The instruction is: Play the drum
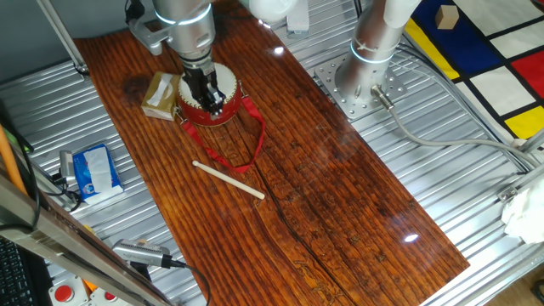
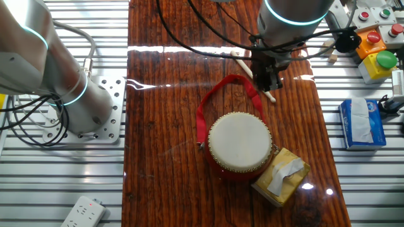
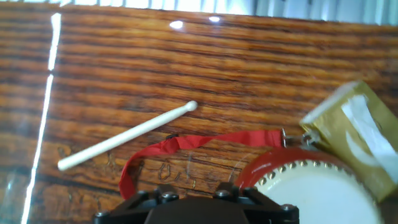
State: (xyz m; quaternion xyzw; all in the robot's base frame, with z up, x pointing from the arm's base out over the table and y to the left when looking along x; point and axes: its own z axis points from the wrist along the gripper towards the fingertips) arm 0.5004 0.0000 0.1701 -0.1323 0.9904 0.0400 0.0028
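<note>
The drum has a red barrel and a cream skin and stands on the wooden table. It also shows in the other fixed view and at the lower right of the hand view. Its red strap loops out towards a thin wooden stick, which lies flat on the table. The hand view shows the strap and the stick lying apart. My gripper hangs above the table beside the drum, over the strap. Its fingers look close together and hold nothing. Its fingertips are hidden in the hand view.
A tan cardboard box touches the drum's side. A blue tissue pack lies off the wood on the metal bench. A second robot base stands past the table edge. Button boxes sit on the bench.
</note>
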